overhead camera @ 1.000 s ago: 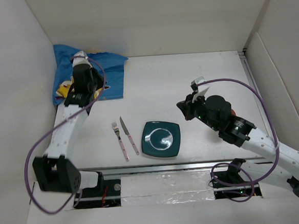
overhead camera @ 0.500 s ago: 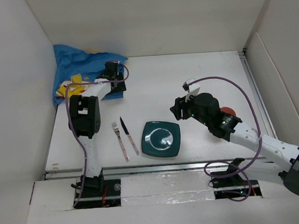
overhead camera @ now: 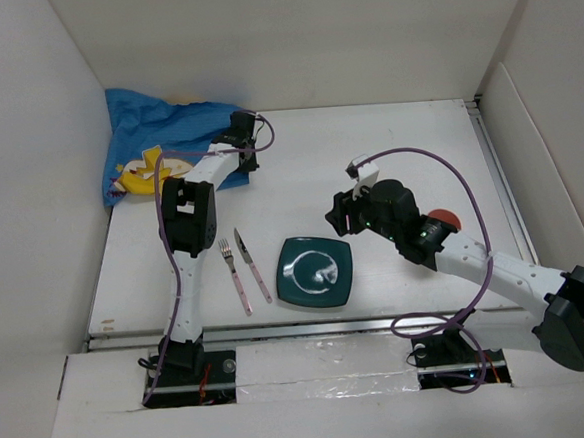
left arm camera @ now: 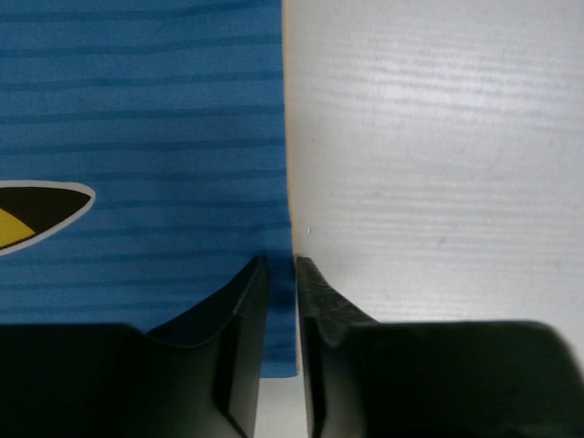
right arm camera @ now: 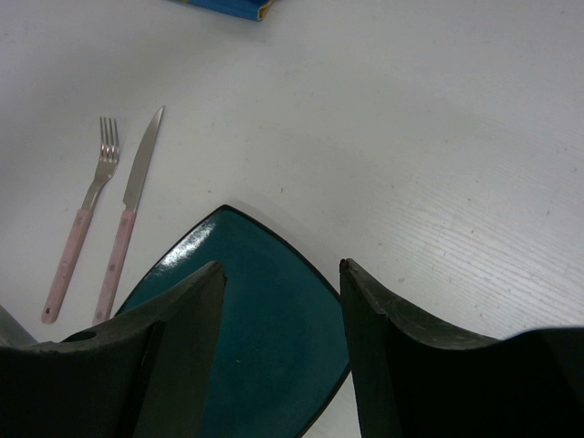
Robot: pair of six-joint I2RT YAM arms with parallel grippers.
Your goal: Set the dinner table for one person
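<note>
**Placemat** (overhead camera: pixel 140 124): blue cloth with a yellow cartoon print. It lies rumpled in the far left corner of the bench (overhead camera: pixel 387 142), up against the left wall panel (overhead camera: pixel 31 217). Its right edge lies flat and straight on the white surface.

**Left arm:** rises from its base at the near edge, with the elbow folded high just left of the fork. The forearm reaches away and rightward to the placemat's right edge.

**Left gripper** (left arm camera: pixel 281 266): pointed down, jaws drawn to a narrow slit that straddles that edge. Blue cloth lies on one side and white bench on the other. Whether the cloth is pinched cannot be told.

**Fork** (overhead camera: pixel 234 273) and **knife** (overhead camera: pixel 252 265): pink handles, lying side by side, tines and blade pointing away. They sit just left of the plate and apart from it.

**Plate** (overhead camera: pixel 316 270): dark teal, square with rounded corners, roughly mid-bench. It is close to the metal rail (overhead camera: pixel 309 325) that runs along the near edge.

**Right arm:** stretched low from the near right corner, leaning left across the bench.

**Right gripper** (overhead camera: pixel 337 216): released, jaws spread wide with nothing between them. It hovers over the plate's far right corner.

**Red object** (overhead camera: pixel 445 218): partly hidden behind the right forearm, so its kind cannot be told.

**Open room:** white surface runs from the placemat's right edge across the far half to the right wall panel (overhead camera: pixel 549 161). Between the plate and that panel, only the right arm crosses it.
</note>
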